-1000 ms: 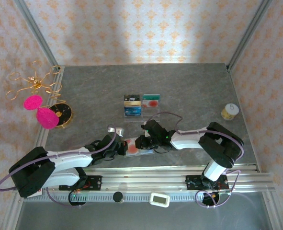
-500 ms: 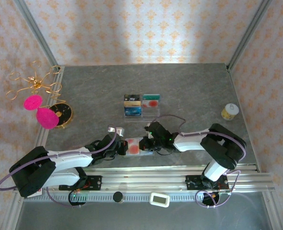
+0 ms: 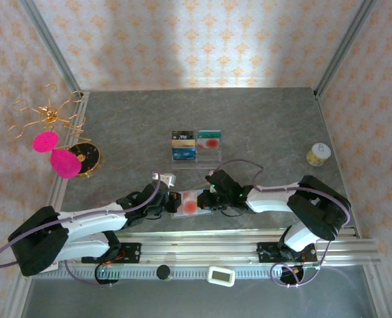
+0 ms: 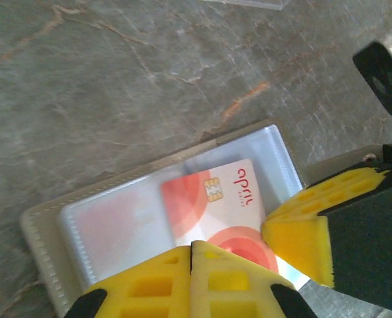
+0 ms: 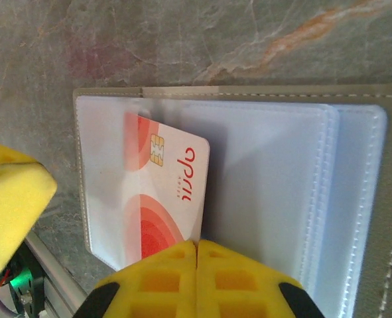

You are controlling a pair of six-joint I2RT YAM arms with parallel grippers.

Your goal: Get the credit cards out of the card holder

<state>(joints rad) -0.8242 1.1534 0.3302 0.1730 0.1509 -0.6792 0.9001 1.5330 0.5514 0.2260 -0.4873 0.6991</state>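
Observation:
The card holder (image 3: 180,200) lies open on the table near the front edge, olive rim (image 4: 33,225) around a pale bluish lining (image 5: 268,185). A pale credit card with red blotches (image 3: 191,204) sticks partway out of a clear pocket (image 4: 215,212) (image 5: 166,199). My left gripper (image 3: 169,201) is shut, its yellow tips (image 4: 192,248) resting at the card's near edge. My right gripper (image 3: 210,199) is shut too, its tips (image 5: 197,246) meeting at the card's long edge over the lining. No blue card shows in the holder.
A clear acrylic tray (image 3: 196,147) holding several cards stands behind the holder. A small jar (image 3: 318,154) sits at the right. A gold wire stand with pink discs (image 3: 50,140) and a black-gold disc (image 3: 84,158) are at the left. The metal rail (image 3: 202,237) runs just in front.
The card has slid a little to the right. Both grippers have shifted right with it, and more of the red-blotched card shows.

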